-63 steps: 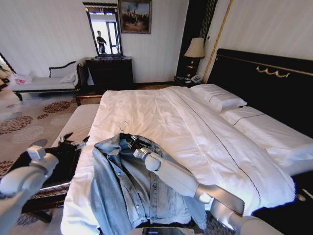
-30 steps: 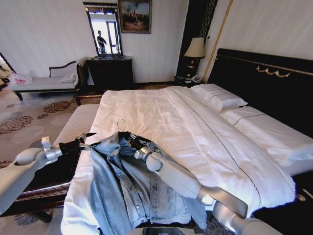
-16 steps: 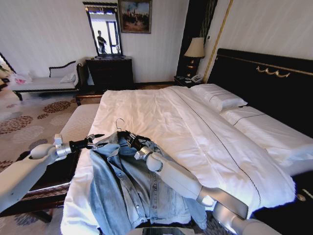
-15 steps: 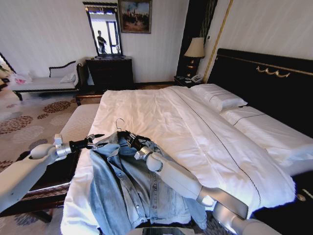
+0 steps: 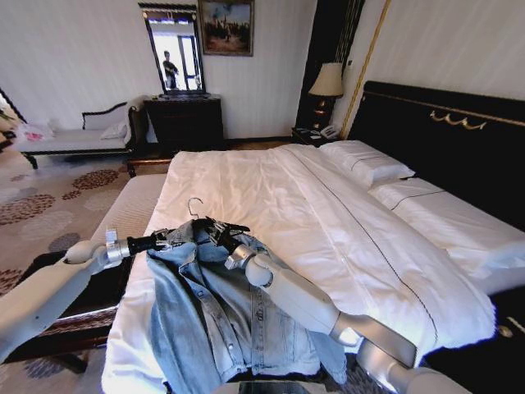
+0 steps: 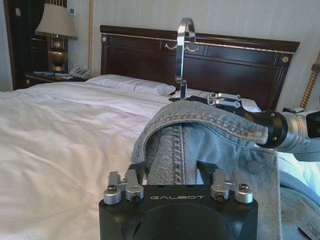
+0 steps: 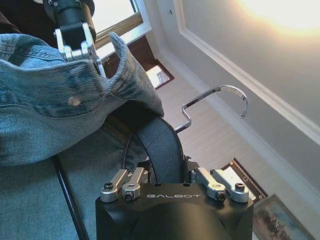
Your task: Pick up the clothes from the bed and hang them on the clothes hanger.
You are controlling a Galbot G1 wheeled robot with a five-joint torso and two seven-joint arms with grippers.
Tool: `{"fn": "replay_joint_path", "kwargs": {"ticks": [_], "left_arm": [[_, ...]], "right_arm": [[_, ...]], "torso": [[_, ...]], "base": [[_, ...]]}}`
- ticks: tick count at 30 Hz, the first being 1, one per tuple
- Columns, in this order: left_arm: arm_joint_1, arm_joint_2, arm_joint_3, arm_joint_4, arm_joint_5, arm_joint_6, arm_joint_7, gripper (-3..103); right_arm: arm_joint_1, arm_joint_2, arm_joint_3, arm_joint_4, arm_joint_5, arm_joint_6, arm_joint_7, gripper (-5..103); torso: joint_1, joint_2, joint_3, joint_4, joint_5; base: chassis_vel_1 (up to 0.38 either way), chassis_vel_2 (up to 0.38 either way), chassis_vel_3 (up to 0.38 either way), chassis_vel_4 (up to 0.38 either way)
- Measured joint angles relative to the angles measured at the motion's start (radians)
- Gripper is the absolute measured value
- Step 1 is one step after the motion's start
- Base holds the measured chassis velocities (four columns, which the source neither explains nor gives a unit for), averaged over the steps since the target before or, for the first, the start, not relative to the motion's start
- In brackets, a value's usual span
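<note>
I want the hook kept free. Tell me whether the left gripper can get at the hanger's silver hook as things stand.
Probably not right away. The left gripper is closing on the denim jacket collar. The silver hook stands bare above the collar, near it, so the way looks open once it leaves the collar.

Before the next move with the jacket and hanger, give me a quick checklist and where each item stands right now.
1. Left pincer gripping the denim jacket collar: not yet, but fabric sits between its fingers.
2. Right pincer holding the clothes hanger: ok.
3. Hanger hook free above the collar: ok.
4. Hanger arms inside both shoulders: cannot tell, denim partly covers them.
5. Jacket lifted clear of the bed: not ok, its lower part lies on the sheet.
</note>
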Motion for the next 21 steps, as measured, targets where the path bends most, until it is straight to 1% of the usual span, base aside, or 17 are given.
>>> {"fn": "replay_joint_path", "kwargs": {"ticks": [2,3,6,7,8,9,10,11,12,18,21], "left_arm": [[0.001,-0.001,0.003,0.000,0.000,-0.001,-0.001,53],[0.001,-0.001,0.003,0.000,0.000,-0.001,-0.001,53],[0.010,-0.001,0.003,-0.008,-0.001,-0.002,-0.009,36],[0.010,-0.001,0.003,-0.008,-0.001,-0.002,-0.009,36],[0.014,-0.001,0.001,-0.009,-0.001,-0.003,-0.010,31],[0.017,-0.001,-0.002,-0.010,-0.001,-0.005,-0.011,31],[0.022,-0.001,-0.004,-0.014,0.000,-0.008,-0.007,26],[0.025,-0.001,-0.005,-0.017,0.000,-0.010,-0.006,23],[0.031,0.000,-0.008,-0.020,0.001,-0.014,-0.005,20],[0.048,0.000,-0.023,-0.024,0.005,-0.027,-0.007,20],[0.067,0.011,-0.035,-0.038,0.006,-0.035,-0.016,20]], "right_arm": [[-0.002,0.003,0.002,0.000,-0.011,0.006,0.000,32],[-0.002,0.003,0.002,0.000,-0.011,0.006,0.000,32],[-0.010,0.007,0.005,-0.001,-0.029,0.013,0.001,32],[-0.010,0.007,0.005,-0.001,-0.029,0.013,0.001,32],[-0.013,0.008,0.006,-0.001,-0.035,0.017,0.001,32],[-0.014,0.008,0.006,-0.001,-0.037,0.019,0.002,32],[-0.015,0.008,0.006,0.000,-0.039,0.021,0.004,32],[-0.016,0.008,0.006,0.000,-0.039,0.021,0.005,32],[-0.017,0.007,0.006,0.001,-0.041,0.023,0.006,32],[-0.021,0.006,0.006,0.005,-0.043,0.024,0.007,32],[-0.028,0.004,0.006,0.008,-0.040,0.025,0.009,32]], "torso": [[0.000,0.000,0.000,0.0000,0.0000],[0.000,0.000,0.000,0.0000,0.0000],[0.000,0.000,0.000,0.0001,0.0000],[0.000,0.000,0.000,0.0001,0.0000],[0.000,0.000,0.000,0.0000,0.0000],[0.000,0.000,0.000,0.0000,0.0001],[0.000,0.000,0.000,0.0001,0.0001],[0.000,0.000,0.000,0.0001,0.0000],[0.000,0.000,0.000,0.0001,0.0000],[0.000,0.000,0.000,0.0000,0.0001],[0.000,0.000,0.000,0.0000,0.0000]], "base": [[0.000,0.000,0.000,0.000],[0.000,0.000,0.000,0.000],[0.000,0.000,0.000,0.000],[0.000,0.000,0.000,0.000],[0.000,0.000,0.000,0.000],[0.000,0.000,0.000,0.000],[0.000,0.000,0.000,0.000],[0.000,0.000,0.000,0.000],[0.000,0.000,0.000,0.000],[0.000,0.000,0.000,0.000],[0.000,0.000,0.000,0.000]]}}
